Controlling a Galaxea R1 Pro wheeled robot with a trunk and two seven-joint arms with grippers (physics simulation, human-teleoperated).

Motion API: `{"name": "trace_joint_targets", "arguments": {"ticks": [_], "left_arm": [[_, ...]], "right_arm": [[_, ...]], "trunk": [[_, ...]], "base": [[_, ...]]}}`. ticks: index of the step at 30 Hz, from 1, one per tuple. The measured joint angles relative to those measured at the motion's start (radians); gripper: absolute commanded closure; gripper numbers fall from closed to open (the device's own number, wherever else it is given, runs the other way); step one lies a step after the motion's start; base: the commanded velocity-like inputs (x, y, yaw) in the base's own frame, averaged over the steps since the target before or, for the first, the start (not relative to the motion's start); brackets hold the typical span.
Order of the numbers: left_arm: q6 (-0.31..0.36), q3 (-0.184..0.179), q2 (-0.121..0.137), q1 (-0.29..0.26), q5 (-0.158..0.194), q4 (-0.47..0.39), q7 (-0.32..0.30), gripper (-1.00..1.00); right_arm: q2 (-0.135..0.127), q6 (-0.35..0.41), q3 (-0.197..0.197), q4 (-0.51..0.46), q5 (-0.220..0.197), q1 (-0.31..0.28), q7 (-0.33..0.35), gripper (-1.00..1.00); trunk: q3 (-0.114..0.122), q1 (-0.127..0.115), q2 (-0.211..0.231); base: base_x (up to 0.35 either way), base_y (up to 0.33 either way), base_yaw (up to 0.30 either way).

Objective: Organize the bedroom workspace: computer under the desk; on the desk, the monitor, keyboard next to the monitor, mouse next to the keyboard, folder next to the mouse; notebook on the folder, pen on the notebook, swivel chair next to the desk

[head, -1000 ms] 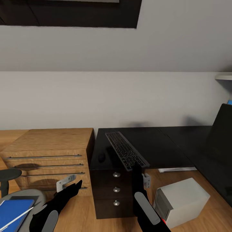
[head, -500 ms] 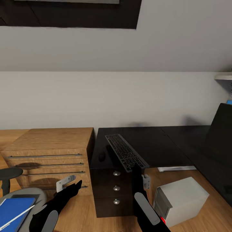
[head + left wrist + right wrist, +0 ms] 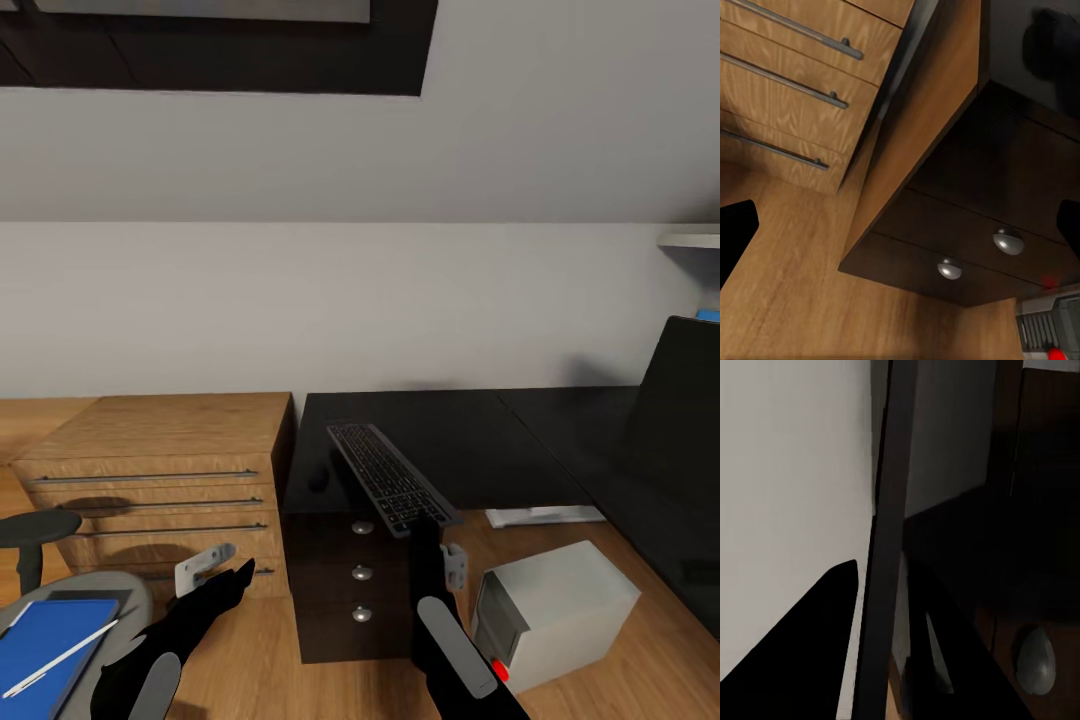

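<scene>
My right gripper [image 3: 425, 522] is shut on the near end of the silver-grey keyboard [image 3: 388, 476], which slants over the front of the black desk [image 3: 470, 440]. In the right wrist view the keyboard [image 3: 880, 585] appears as a thin edge between the two dark fingers [image 3: 817, 660]. The small dark mouse [image 3: 318, 482] lies on the desk just left of the keyboard. The black monitor [image 3: 685, 400] stands at the right edge. The grey computer [image 3: 555, 610] sits on the floor by the desk. On the swivel chair [image 3: 110, 595] lies the blue folder [image 3: 45, 640] with the pen [image 3: 60, 660] across it. My left gripper [image 3: 235, 578] hangs open above the floor.
A light wooden drawer cabinet [image 3: 160, 460] stands against the desk's left side. The desk's black drawers with silver knobs [image 3: 1008, 241] face me, close in front of both arms. A white shelf [image 3: 690, 240] juts out at the upper right.
The whole view has shifted slightly, so the camera moved. Relative to the desk top, the keyboard held in my right gripper has drawn back a little towards me. Both arms keep their pose.
</scene>
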Motion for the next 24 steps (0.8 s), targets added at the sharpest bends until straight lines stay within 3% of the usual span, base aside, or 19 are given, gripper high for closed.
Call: {"name": "trace_joint_targets", "arguments": {"ticks": [4,24], "left_arm": [[0.000,0.000,0.000,0.000,0.000,0.000,0.000,-1.00],[0.001,0.000,0.000,0.000,0.001,0.000,-0.001,-1.00]], "right_arm": [[0.000,0.001,-0.002,-0.003,0.041,-0.001,-0.019,1.00],[0.000,0.001,-0.001,-0.002,0.036,-0.001,-0.023,1.00]], "trunk": [[0.000,0.000,0.000],[0.006,-0.008,0.014]], "base": [[0.000,0.000,0.000],[0.000,0.000,0.000]]}}
